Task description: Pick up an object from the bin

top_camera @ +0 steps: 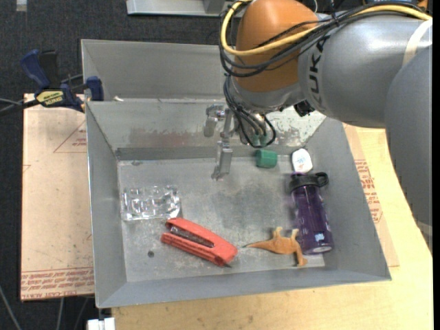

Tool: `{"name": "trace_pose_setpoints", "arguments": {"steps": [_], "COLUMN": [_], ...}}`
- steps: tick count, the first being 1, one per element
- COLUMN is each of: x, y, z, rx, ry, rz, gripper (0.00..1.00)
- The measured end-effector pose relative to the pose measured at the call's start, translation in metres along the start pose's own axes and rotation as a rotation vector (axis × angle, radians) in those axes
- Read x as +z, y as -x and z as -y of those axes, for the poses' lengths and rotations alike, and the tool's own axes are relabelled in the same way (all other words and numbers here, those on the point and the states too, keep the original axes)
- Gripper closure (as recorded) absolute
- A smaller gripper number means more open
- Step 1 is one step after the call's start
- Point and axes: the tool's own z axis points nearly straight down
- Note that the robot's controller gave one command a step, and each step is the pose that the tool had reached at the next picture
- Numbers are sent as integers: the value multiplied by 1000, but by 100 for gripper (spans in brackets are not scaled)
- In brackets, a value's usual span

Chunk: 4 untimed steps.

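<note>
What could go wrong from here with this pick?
1. The gripper hangs over bare floor by the back wall of the grey metal bin; descending here may grab nothing.
2. The small green block, just right of it in the view, could get knocked away.
3. The purple plastic bottle appears to touch the orange toy lizard; lifting one may drag the other.

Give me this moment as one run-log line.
phase: hover | gripper: over bare floor, back-middle of bin | nearest: green block, just right in view | held: nothing seen | untouched: red stapler, purple bottle
</note>
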Motion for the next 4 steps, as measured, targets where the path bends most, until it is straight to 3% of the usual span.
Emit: {"name": "trace_pose_setpoints", "arguments": {"steps": [1,2,3,4], "x": [-5,38,101,128], "y": [1,-16,-24,-46], "z": [0,-10,-30,-44], "rx": [1,-72,-2,-35], "ry": [1,1,3,2], "rz": [6,9,10,9], "gripper": [0,0,0,0]}}
